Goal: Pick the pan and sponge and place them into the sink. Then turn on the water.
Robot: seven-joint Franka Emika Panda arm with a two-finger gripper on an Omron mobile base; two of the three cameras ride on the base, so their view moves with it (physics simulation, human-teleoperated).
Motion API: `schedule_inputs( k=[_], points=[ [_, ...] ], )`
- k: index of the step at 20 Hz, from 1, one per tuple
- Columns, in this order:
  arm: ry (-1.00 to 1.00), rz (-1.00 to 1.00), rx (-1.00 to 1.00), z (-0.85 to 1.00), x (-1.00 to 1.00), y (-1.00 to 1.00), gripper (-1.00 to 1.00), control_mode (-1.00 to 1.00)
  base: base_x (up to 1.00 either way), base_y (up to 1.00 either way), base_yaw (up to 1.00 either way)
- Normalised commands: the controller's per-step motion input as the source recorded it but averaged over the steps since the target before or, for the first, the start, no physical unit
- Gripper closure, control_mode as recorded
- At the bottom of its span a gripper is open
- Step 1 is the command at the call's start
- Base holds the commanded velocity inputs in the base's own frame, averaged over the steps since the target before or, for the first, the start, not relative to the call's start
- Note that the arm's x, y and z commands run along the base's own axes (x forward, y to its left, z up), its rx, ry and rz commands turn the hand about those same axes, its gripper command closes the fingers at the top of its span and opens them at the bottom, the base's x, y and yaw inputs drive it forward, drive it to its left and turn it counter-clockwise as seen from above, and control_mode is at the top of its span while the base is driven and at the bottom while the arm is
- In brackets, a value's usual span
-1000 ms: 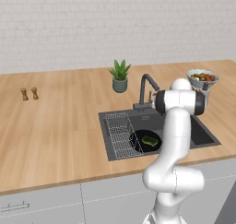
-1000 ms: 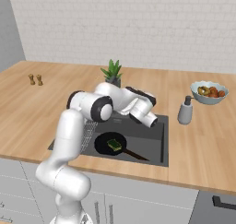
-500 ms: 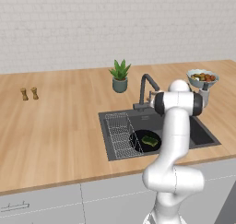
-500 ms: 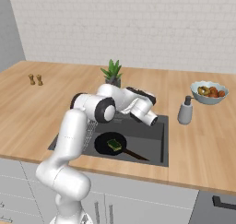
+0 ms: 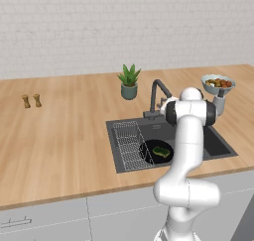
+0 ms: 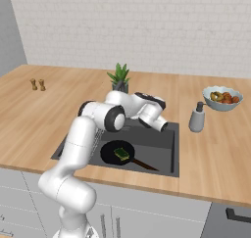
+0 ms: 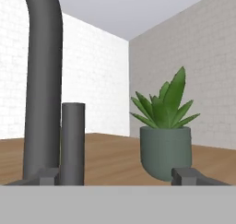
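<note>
While beside fingers (image 7: 50, 176) spread wide: faucet (image 7: 44, 80), untouched.

Left base view: behind the arm on its left, looking forward and down, mid-range, over the sink (image 5: 218, 145). Right base view: same sink (image 6: 164, 156) from behind-right. Both share the potted plant (image 5: 129, 81) (image 6: 119, 78). Hand view: low, level, very near the faucet (image 7: 44, 80), plant (image 7: 164, 126) beside.
</note>
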Motion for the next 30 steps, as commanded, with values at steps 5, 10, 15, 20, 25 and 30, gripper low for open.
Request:
schedule_inputs(
  k=[5, 10, 15, 20, 25, 30],
  points=[
    [0.00, 0.00, 0.01, 0.00, 0.01, 0.00, 1.00, -1.00, 0.00, 0.00, 0.00],
    [0.00, 0.00, 0.01, 0.00, 0.02, 0.00, 1.00, -1.00, 0.00, 0.00, 0.00],
    [0.00, -0.01, 0.02, -0.01, 0.04, -0.04, 1.00, -1.00, 0.00, 0.00, 0.00],
    [0.02, -0.10, 0.06, -0.02, 0.10, -0.27, 1.00, -1.00, 0.00, 0.00, 0.00],
    [0.08, -0.22, 0.11, -0.10, 0.23, -0.67, 1.00, -1.00, 0.00, 0.00, 0.00],
    [0.12, -0.32, 0.06, -0.24, 0.24, -0.82, 1.00, -1.00, 0.00, 0.00, 0.00]
  ],
)
